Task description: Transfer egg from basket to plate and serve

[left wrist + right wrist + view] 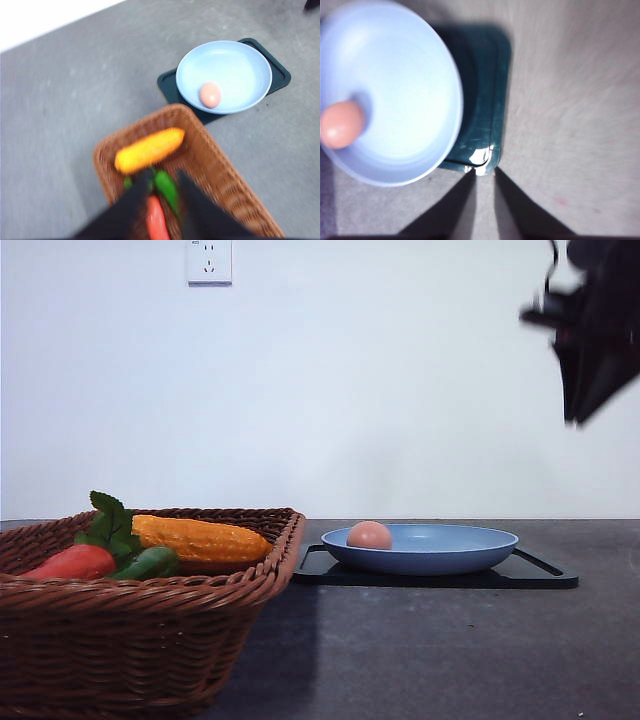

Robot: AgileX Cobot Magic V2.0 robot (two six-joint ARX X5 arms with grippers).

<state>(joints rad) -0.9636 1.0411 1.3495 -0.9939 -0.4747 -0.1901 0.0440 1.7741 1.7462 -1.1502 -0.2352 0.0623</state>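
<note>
Both hands are empty: the left hand (162, 187) hangs over the basket (220, 170) with fingers narrowly parted, and the right hand (482, 187), also narrowly parted, hovers by the tray (485, 90) corner. With the egg (369, 535) lying in the plate (470, 552), the transfer looks done; serving remains.

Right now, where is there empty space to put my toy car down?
The gray table is bare beside the basket, and in front of the black tray. Most of the blue plate is free beside the egg. The basket is crowded with corn and vegetables.
</note>
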